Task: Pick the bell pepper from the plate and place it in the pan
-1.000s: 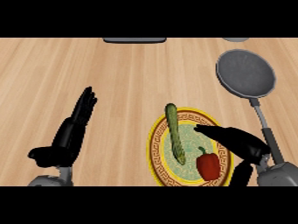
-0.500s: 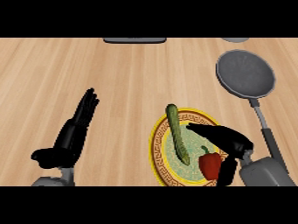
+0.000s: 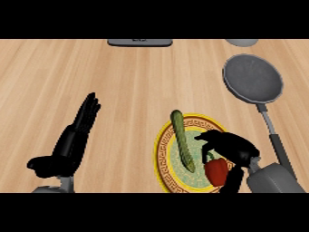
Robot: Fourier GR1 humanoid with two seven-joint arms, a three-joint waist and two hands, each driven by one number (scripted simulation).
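One red bell pepper (image 3: pixel 216 171) is what matters here, and it's sitting on the plate (image 3: pixel 162 152), toward that plate's near right part, so not in the pan yet. The right hand (image 3: pixel 229 145) is right on top of it, fingers curled down over the pepper's upper side with the thumb coming down past its right edge, so it looks like the hand is starting to close around the pepper, though the pepper doesn't look lifted off the plate. The grey forearm (image 3: pixel 275 177) comes in just right of the plate's near edge.

Also on the plate: a long green cucumber (image 3: pixel 183 141), lying lengthwise just left of the pepper, its far tip poking over the plate's far rim. The plate itself is yellow-rimmed with a dark patterned band and a green centre.

The dark grey pan (image 3: pixel 253 84) sits beyond the plate and to its right, well apart from the pepper, handle (image 3: pixel 274 134) running back down along the plate's right side.

Way off to the plate's left, the left hand (image 3: pixel 71 142) just rests on the wooden counter (image 3: pixel 117 77), fingers straight and together, holding nothing.
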